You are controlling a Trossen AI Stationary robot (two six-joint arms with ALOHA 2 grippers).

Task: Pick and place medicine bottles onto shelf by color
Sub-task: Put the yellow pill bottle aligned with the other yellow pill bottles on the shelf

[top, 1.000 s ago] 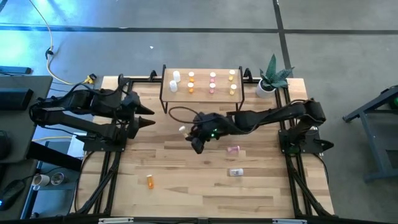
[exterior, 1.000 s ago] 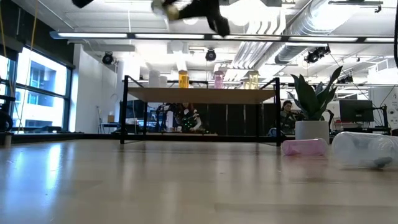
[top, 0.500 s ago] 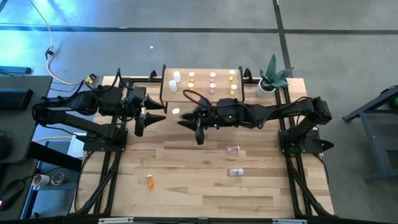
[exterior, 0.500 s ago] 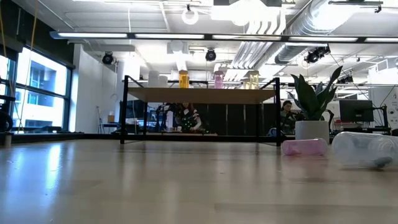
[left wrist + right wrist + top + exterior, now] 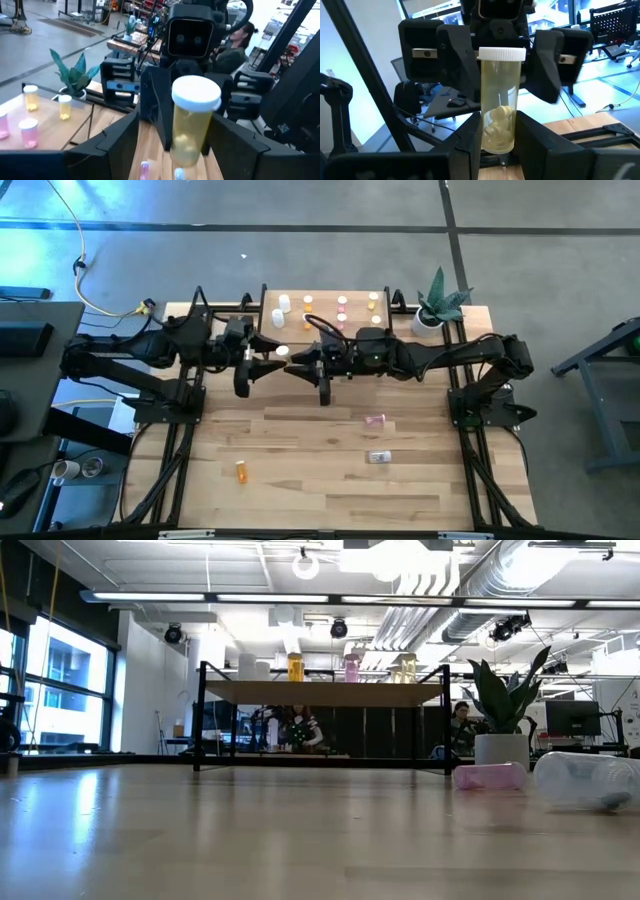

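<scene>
Your left gripper [image 5: 262, 363] has moved in, jaws wide around the clear bottle [image 5: 283, 352]. Your right gripper [image 5: 296, 363] still clamps it.

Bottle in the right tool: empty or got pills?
Not empty: pale pills lie at the bottom of the clear bottle held in the right tool.

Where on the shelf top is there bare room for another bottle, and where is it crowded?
The shelf has bare board along its near edge, in front of the bottle rows, though both claws meet just off that edge. The right claw holds a clear bottle; the open left claw faces it. The back rows are crowded.
</scene>
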